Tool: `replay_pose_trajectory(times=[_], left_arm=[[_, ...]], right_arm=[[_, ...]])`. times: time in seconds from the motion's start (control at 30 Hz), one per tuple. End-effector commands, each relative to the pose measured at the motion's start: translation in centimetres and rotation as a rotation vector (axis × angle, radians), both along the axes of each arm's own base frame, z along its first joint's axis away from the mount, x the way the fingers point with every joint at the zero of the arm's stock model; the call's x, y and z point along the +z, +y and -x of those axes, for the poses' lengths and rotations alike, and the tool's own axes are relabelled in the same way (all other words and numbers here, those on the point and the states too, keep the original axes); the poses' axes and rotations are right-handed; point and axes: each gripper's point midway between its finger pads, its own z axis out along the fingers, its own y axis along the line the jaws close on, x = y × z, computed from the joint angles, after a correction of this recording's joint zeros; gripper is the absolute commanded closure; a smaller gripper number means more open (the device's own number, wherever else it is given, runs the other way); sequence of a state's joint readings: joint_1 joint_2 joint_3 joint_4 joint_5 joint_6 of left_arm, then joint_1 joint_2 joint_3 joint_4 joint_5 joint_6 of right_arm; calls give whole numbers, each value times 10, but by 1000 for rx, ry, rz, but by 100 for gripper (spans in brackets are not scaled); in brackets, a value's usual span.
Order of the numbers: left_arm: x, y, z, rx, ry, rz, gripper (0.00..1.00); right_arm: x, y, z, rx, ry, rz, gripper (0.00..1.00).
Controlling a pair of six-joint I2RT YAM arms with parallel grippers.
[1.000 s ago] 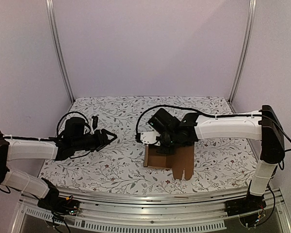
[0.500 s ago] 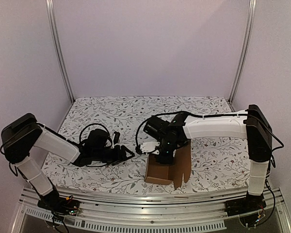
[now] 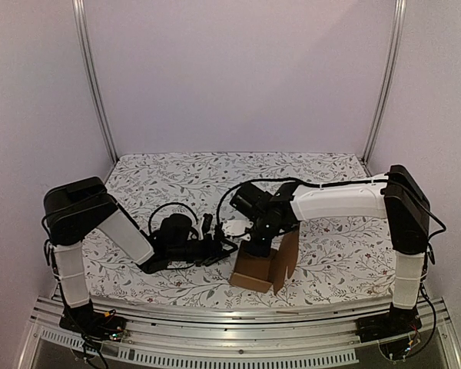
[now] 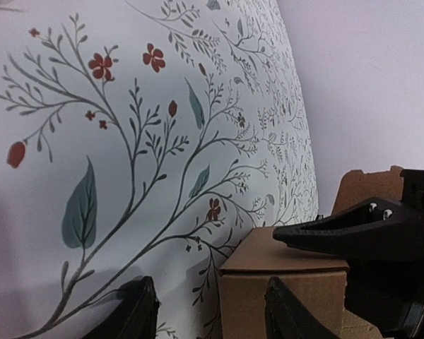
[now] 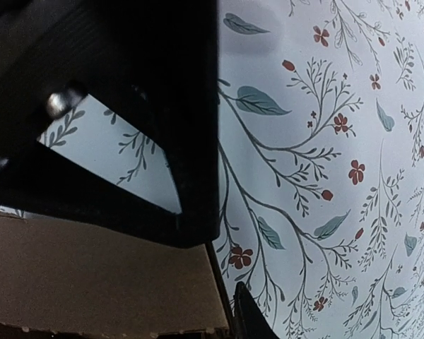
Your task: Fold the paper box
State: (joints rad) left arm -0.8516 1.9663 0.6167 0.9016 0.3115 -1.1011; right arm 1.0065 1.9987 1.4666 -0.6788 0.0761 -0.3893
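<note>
Top external: paper box (brown cardboard).

I see the paper box as plain brown matte card, partly raised into a small squarish carton. It stands on the tabletop near the front middle. On its right side, a tall flap stands up, unfolded.

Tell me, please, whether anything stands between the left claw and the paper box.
Nothing visible does. The left claw is open just left of the paper box, only flowered tablecloth between them. The right claw is at the box's top, off that path.
</note>
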Motion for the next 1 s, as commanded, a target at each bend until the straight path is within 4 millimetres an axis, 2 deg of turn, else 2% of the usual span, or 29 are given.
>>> replay_pose_trajectory(times=[0.0, 0.13, 0.3, 0.6, 0.73, 0.83, 0.9, 0.97], left_arm=[[-25, 6, 13, -15, 70, -91, 48], [-30, 13, 14, 9, 80, -118, 49], [-35, 19, 16, 23, 87, -133, 49], [-36, 25, 17, 30, 83, -147, 50], [-36, 25, 16, 27, 77, -149, 50], [-36, 26, 16, 28, 69, -156, 50], [-36, 26, 16, 28, 67, -161, 50], [-37, 26, 16, 26, 65, -161, 50]], right_arm=[[-17, 3, -5, -7, 1, 0, 83], [-29, -3, -2, -12, 15, 31, 80], [-24, -16, -2, -15, 7, 90, 73], [-38, -47, -5, -63, -19, 226, 71], [-31, -50, 0, -74, 9, 240, 64], [-16, -47, 3, -86, 28, 196, 57], [-7, -47, 3, -94, 26, 188, 57], [-9, -49, 3, -98, 28, 199, 57]])
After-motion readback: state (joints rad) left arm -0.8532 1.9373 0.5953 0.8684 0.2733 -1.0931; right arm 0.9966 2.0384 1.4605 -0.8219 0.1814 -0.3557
